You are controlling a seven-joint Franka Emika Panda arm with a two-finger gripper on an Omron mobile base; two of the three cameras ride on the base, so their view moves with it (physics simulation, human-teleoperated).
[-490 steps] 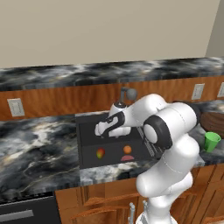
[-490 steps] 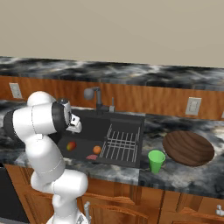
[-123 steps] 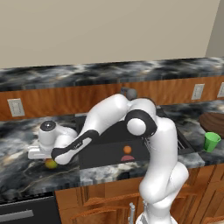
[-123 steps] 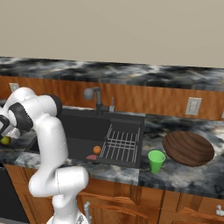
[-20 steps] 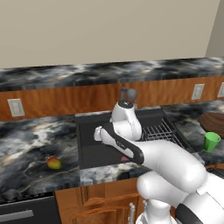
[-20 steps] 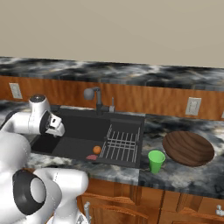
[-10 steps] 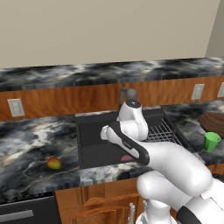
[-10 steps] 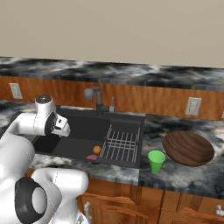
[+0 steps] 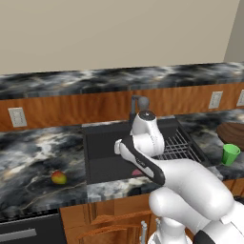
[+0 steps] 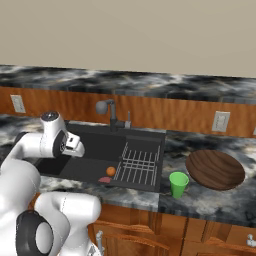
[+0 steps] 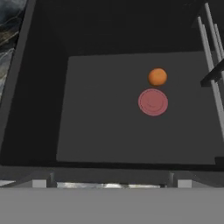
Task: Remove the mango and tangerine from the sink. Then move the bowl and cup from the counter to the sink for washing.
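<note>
Landmark: the sink (image 10: 90, 145), a dark recessed basin set into the marbled table (image 9: 28, 157). The pincer (image 10: 75, 145) hangs over the sink's left half with its jaws spread wide, holding nothing; in the hand view its finger tips (image 11: 39, 183) are cut off at the lower edge. The tangerine (image 11: 157, 77) lies on the sink floor, just beside a flat pink drain disc (image 11: 153, 102) and close to the wire rack (image 10: 141, 162) that fills the sink's right part; whether fruit and disc touch cannot be made out. In the left base view the arm covers the tangerine, and only a sliver of the disc shows past it. The mango (image 9: 58, 177) rests on the table to the left of the sink, well apart from the basin. The cup (image 10: 177, 184) stands upright on the table right of the sink, near its front corner. The bowl (image 10: 215, 169) sits further right of the sink, just beside the cup; in the left base view it is cut off by the picture's edge. The faucet (image 10: 111, 113) rises behind the sink's rear rim.
</note>
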